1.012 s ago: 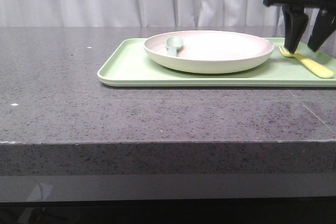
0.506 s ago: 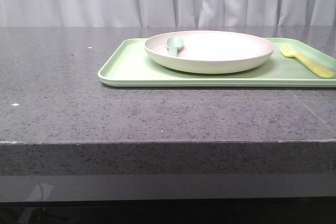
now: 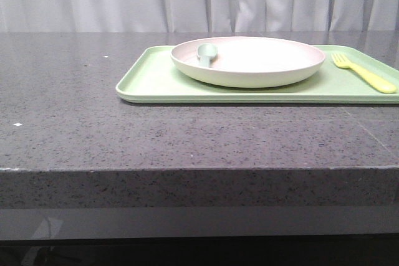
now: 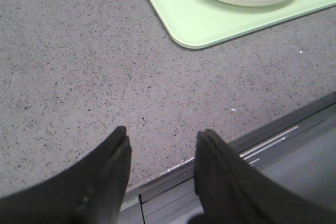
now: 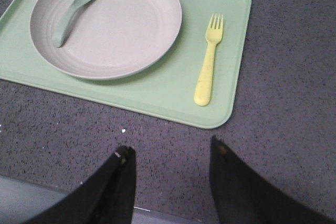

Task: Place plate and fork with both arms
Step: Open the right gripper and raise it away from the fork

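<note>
Resting flat on the tray (image 5: 157, 98), the fork (image 5: 209, 59) lies just beside the plate (image 5: 118, 30), apart from it, on the side away from the spoon (image 5: 73, 6). You can check that the plate sits on the tray too, with the spoon inside it near the rim. Fork long axis runs roughly along the tray's short side, tines pointing to the tray's far edge, handle end toward the near edge and the right gripper (image 5: 168, 182).

Right jaws are spread, nothing between them, hanging over bare desk (image 5: 294, 103) just off the tray's near edge. The fork handle lies almost straight ahead of their gap, a bit to one side. So the right arm looks nearer the fork by a clear margin.

Left gripper (image 4: 163, 161): jaws also spread and empty, over the desk's front edge, well apart from the tray corner; from there you see part of the plate and just the tip of the fork's handle.

Front view shows neither arm. Both items look placed already; if you need a regrasp, go right arm, along the handle.
</note>
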Robot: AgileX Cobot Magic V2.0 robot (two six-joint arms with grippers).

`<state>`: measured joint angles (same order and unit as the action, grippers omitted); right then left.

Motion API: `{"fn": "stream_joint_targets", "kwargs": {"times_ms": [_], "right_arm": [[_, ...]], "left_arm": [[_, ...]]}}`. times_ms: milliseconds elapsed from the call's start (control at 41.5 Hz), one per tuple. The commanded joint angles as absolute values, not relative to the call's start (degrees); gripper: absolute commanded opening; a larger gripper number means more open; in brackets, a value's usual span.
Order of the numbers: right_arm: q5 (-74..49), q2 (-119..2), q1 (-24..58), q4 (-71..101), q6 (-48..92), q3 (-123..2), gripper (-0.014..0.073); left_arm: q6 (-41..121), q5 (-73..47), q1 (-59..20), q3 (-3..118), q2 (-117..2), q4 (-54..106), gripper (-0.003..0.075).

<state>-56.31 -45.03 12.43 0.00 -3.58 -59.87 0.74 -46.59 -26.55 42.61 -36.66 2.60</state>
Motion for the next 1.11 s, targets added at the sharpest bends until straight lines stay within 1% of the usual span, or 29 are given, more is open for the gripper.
{"fn": "stream_joint_targets", "kwargs": {"times_ms": [0, 193, 385, 963, 1036, 1084], "right_arm": [[-53.6, -39.6, 12.4, -1.0, -2.9, -57.9, 0.0363], [-55.1, -29.6, 12.4, -1.2, -2.9, -52.5, 0.0363], [-55.7, -23.7, 12.4, -1.2, -2.9, -50.1, 0.0363], [-55.2, -22.8, 12.4, -1.2, -2.9, -49.5, 0.0361], [-55.2, -22.8, 12.4, -1.1, -2.9, -49.5, 0.0327], [-55.2, -22.8, 12.4, -1.1, -2.9, -49.5, 0.0269]], "left_arm": [[0.8, -42.6, -26.8, 44.2, -36.6, 3.3, 0.03], [0.8, -42.6, -26.8, 44.2, -36.6, 3.3, 0.03], [0.8, -42.6, -26.8, 44.2, -36.6, 3.3, 0.03], [0.8, -42.3, -26.8, 44.2, -36.6, 3.3, 0.03], [0.8, -42.3, -26.8, 44.2, -36.6, 3.3, 0.03], [0.8, -42.3, -26.8, 44.2, -36.6, 3.3, 0.0295]]}}
